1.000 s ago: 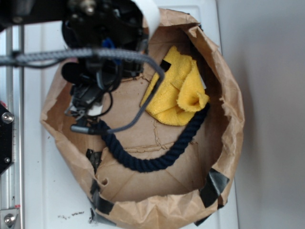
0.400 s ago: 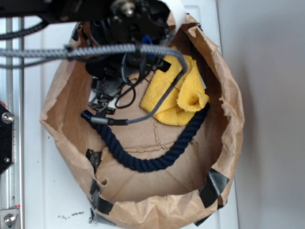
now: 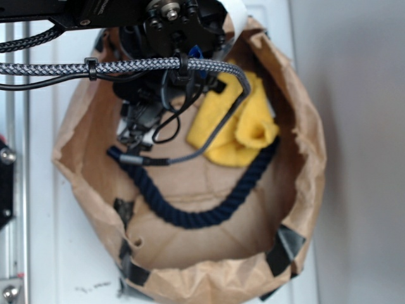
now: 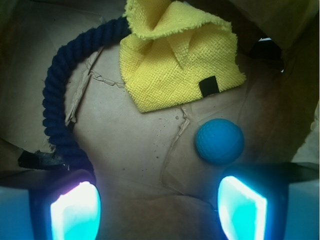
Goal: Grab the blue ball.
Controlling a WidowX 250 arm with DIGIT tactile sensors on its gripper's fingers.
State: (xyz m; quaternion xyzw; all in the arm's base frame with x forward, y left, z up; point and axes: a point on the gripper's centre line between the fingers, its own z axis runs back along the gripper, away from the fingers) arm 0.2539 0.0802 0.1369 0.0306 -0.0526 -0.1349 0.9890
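In the wrist view the gripper (image 4: 159,207) has its fingers (image 4: 75,210) spread wide with nothing between them. The ball (image 4: 219,141) lies on the brown paper floor of the bag (image 4: 150,150), just ahead of the finger on the frame's right and slightly inside it, not touching. The cloth (image 4: 175,65) lies farther ahead, near the ball. The rope (image 4: 55,100) curves ahead of the other finger.
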